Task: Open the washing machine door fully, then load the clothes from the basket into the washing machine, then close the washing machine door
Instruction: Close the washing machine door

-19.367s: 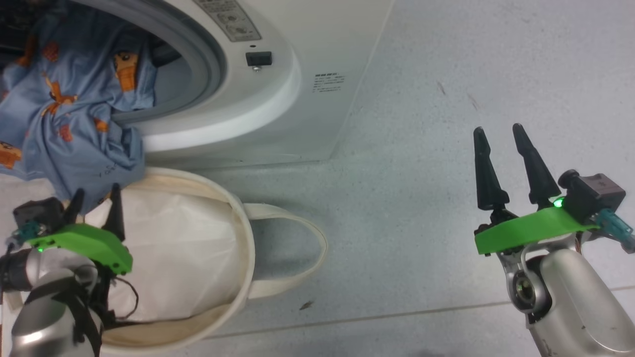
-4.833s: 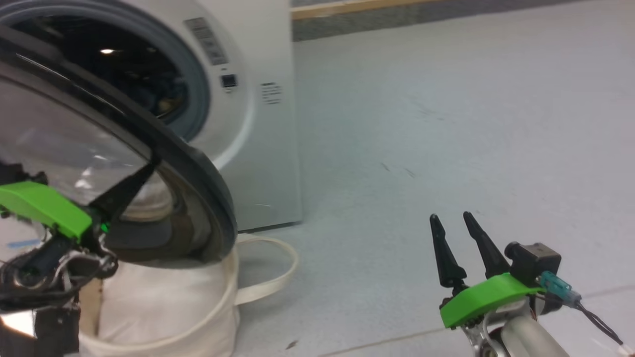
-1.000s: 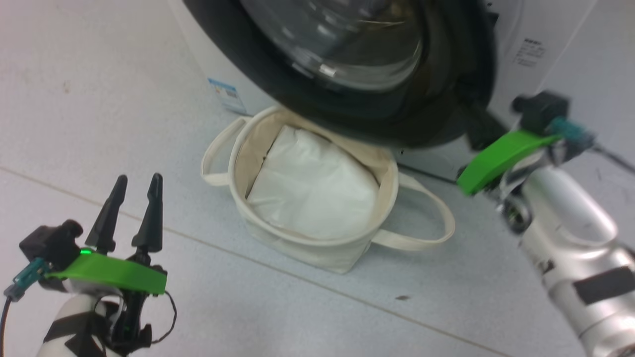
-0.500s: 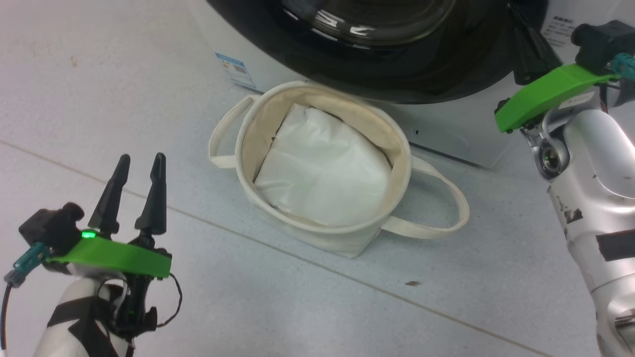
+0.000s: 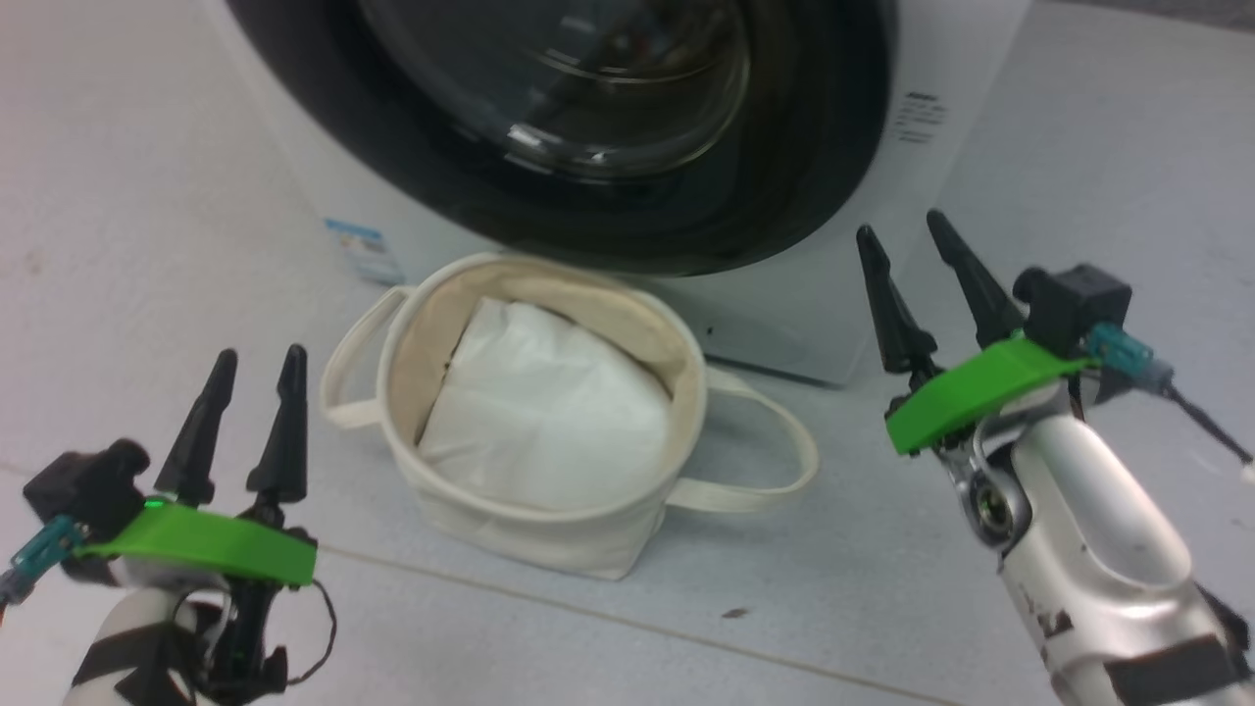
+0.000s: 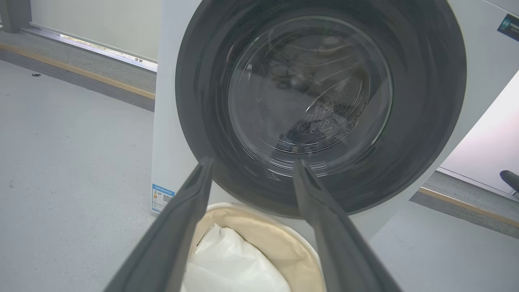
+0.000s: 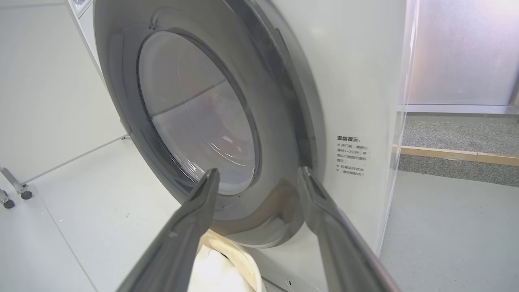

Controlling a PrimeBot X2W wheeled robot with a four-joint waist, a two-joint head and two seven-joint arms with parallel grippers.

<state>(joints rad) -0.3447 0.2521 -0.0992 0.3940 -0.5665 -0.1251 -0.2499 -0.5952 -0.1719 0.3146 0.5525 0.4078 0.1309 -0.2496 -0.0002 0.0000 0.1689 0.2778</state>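
The washing machine [image 5: 814,304] is the largest thing before us, white and square, standing on the pale floor [image 5: 1079,147]. On its front sits the washing machine door [image 5: 588,98], and we judge it seated flat against the cabinet. We cannot tell whether the latch has caught. The door faces straight out at us. Being round, it has no long axis, and its glass bowl bulges into the drum. We expect it to be stiff and fairly heavy, swinging on a hinge whose side we cannot make out. The glossy black rim will be slippery, so if it needs a final press we would push on the rim and not on the glass.

Below the door stands the basket [image 5: 529,534], just in front of the machine with its mouth up. Its two loop handles [image 5: 775,461] stick out to either side, so its long axis runs handle to handle across the head view. It is soft and light, and would fold if pinched by the wall. Inside we see plain white padding [image 5: 549,422]. We cannot pick out the clothes through the glass.

Our left hand [image 5: 259,355] hovers near the basket, fingers apart and empty. Our right hand [image 5: 898,226] is near the door's lower edge, also spread and holding nothing.
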